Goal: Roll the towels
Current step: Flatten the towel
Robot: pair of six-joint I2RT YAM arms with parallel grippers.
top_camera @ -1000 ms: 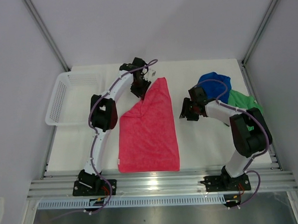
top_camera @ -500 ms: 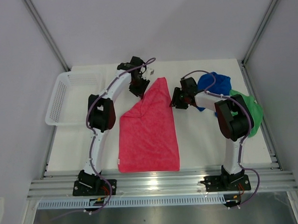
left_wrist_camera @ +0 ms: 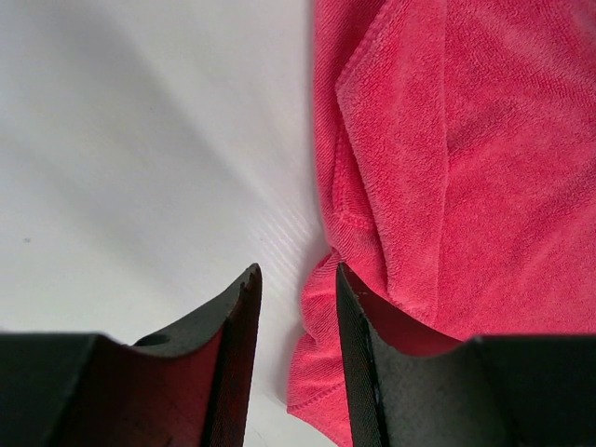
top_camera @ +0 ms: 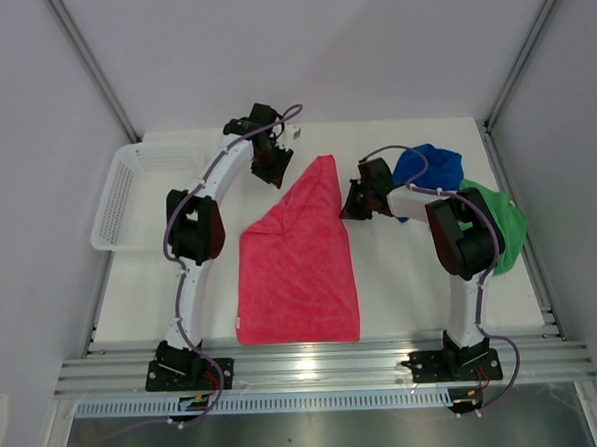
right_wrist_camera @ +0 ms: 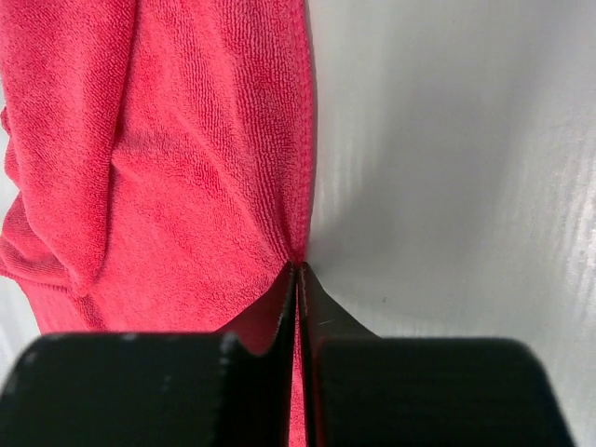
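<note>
A pink-red microfibre towel [top_camera: 296, 264] lies flat in the middle of the white bench [top_camera: 407, 283]. Its near edge is wide and straight. Its far end narrows to a point, where one side is folded over on itself.

The left claw [top_camera: 275, 174] hovers just beside that far point, on the towel's left. In the left wrist view its fingers [left_wrist_camera: 237, 317] stand slightly spread, with bare bench showing in the gap. The towel's crumpled hem lies below them, also showing in the gap and beneath one finger, and nothing is clamped between them.

The right claw [top_camera: 349, 208] sits at the towel's right edge, towards the far end. Its fingers [right_wrist_camera: 279, 307] are pressed together right on the hem, and a thin red sliver of cloth shows between them.

To the right of the pink-red towel, a bunched royal blue cloth [top_camera: 438, 164] and a bright green cloth [top_camera: 507, 228] touch each other, partly hidden by the right arm. A white plastic mesh basket [top_camera: 117, 198] sits well to the towel's left.
</note>
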